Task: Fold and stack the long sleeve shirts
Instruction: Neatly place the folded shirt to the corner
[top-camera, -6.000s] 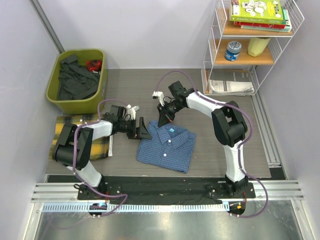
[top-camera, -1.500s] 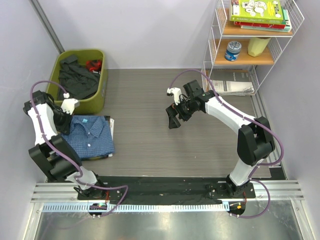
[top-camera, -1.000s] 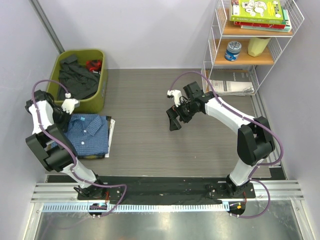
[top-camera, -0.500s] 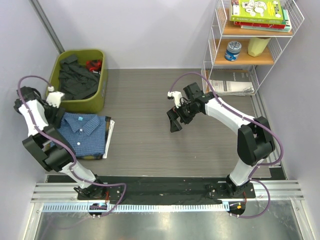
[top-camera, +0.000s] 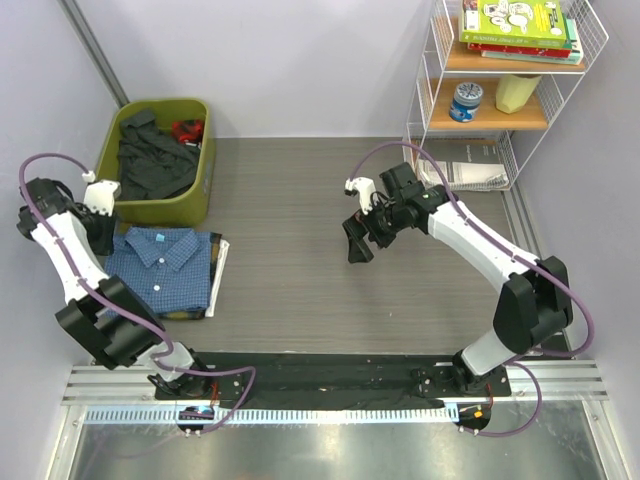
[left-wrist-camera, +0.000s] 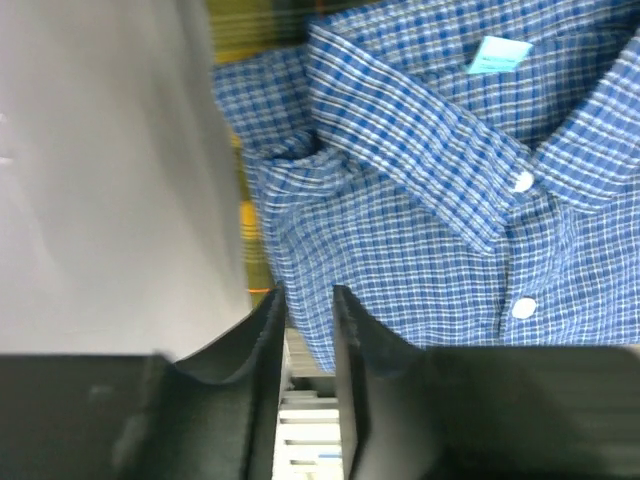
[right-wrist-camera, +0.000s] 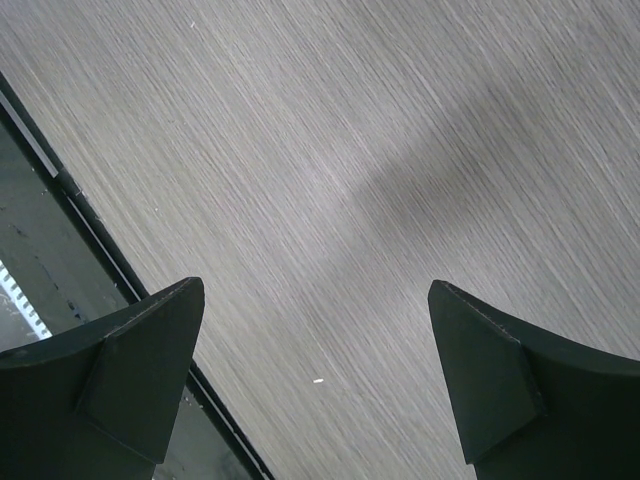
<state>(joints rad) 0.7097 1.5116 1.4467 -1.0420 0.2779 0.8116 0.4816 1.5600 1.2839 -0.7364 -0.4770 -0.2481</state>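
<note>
**Blue shirt folded on the yellow one, both jaws empty**

The blue fine-checked cloth button-up shirt (top-camera: 160, 270) lies folded at about 8 o'clock on the grey wood-grain surface (top-camera: 280, 200). Its collar is toward 12 o'clock and its white buttons (left-wrist-camera: 520, 181) run down the front. A pale blue label (left-wrist-camera: 497, 55) shows inside the collar. It rests on top of the yellow plaid cloth shirt (top-camera: 190, 314), of which only thin edges peek out at the 3 and 6 o'clock sides of the blue one.

My left jaws hang just off the blue shirt's 10 o'clock corner, beside the collar. They are drawn nearly together, with only a thin slit between them and no cloth in it.

My right jaws sit near the middle of the surface, well apart from the shirts. They are spread wide over bare wood grain and grip nothing.

An olive-green plastic bin (top-camera: 200, 190) of dark clothes stands at 11 o'clock, just beyond the shirts. A white wire shelf rack (top-camera: 425, 100) holding books and jars stands at 2 o'clock.
</note>
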